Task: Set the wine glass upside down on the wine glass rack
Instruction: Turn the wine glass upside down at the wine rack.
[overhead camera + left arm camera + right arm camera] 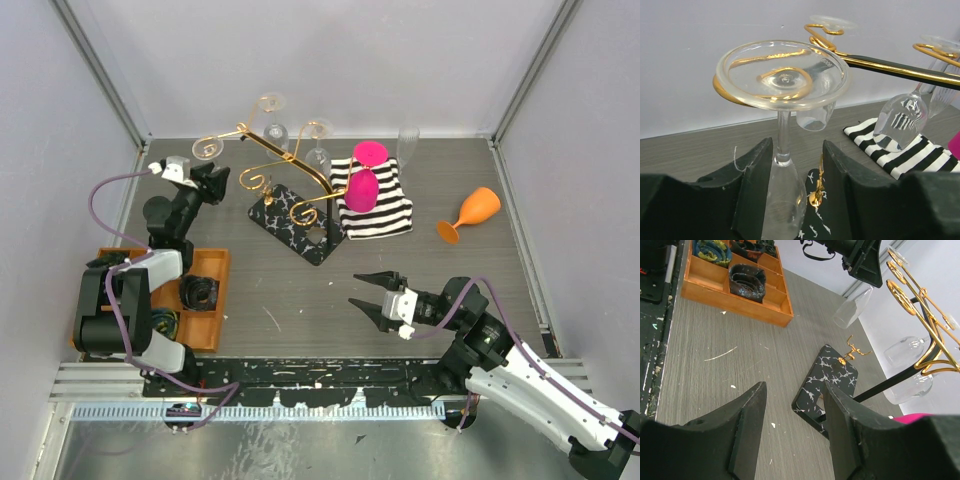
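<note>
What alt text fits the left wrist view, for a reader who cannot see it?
A clear wine glass hangs upside down, its foot resting on a gold scroll of the wine glass rack, its stem between the black fingers of the left hand.

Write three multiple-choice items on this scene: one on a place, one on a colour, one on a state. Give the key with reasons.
1. The orange glass lies on which part of the table?
A. left side
B. right side
C. dead centre

2. The base of the wine glass rack is:
A. black with white marbling
B. plain gold
C. orange

3. The clear wine glass at the left tool is:
A. standing upright
B. lying on its side
C. hanging upside down

Key:
1 B: the top view shows it on its side, far right.
2 A: white veins run over the black slab.
3 C: its foot rests on a gold scroll hook, with the bowl below.
</note>
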